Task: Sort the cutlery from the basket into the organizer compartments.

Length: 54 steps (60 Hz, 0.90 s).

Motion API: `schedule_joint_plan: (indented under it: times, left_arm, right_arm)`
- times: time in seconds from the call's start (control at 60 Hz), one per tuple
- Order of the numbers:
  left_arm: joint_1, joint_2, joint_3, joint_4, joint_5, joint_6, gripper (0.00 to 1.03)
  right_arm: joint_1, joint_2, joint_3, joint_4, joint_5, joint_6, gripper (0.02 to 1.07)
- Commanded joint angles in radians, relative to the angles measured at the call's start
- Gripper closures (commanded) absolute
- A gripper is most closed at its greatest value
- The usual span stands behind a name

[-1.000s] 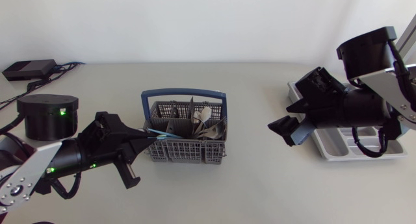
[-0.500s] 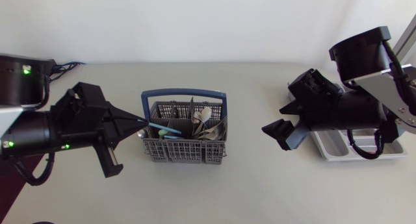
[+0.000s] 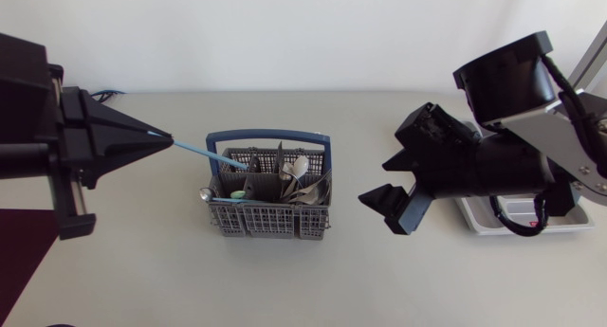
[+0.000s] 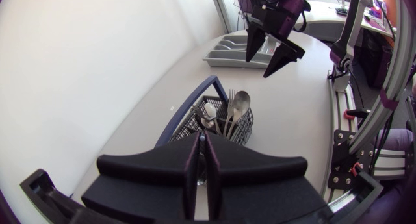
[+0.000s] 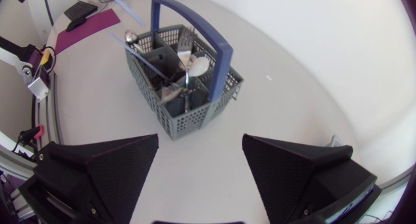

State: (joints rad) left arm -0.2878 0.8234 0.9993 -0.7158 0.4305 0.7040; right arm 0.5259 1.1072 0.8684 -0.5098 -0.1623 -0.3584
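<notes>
Toward the tabletop's left edge: left claw [image 3: 166,136] pinched shut on blue-handled utensil [image 3: 204,150], slanted to slide clear of mid-tabletop basket [image 3: 270,221]. Right claw [image 3: 375,180] gapes empty between basket and organizer [image 3: 503,218], probably awaiting handover.

Pale grey table [image 3: 313,280], soft, seemingly even light

Light-blue utensil [image 3: 211,152] aslant over grey blue-handled basket [image 3: 270,220]; organizer [image 3: 503,214] well apart
</notes>
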Motion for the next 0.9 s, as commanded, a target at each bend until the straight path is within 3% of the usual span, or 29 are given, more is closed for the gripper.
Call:
schedule_joint_plan:
  times: [0.0,0.517,0.8,0.883]
  left_arm:
    - [0.006,0.019,0.061,-0.048,0.033,-0.001,1.0]
    - [-0.039,0.263,0.156,-0.142,0.271,-0.233,1.0]
    - [-0.034,0.316,0.174,-0.171,0.369,-0.255,1.0]
    - [-0.034,0.321,0.174,-0.175,0.378,-0.255,1.0]
  right_arm:
    - [0.052,-0.021,0.046,-0.01,0.004,0.033,0.14]
    - [0.329,0.082,0.178,0.076,0.012,0.062,0.15]
    - [0.376,0.134,0.202,0.122,0.01,0.056,0.23]
    - [0.385,0.152,0.215,0.122,0.01,0.053,0.31]
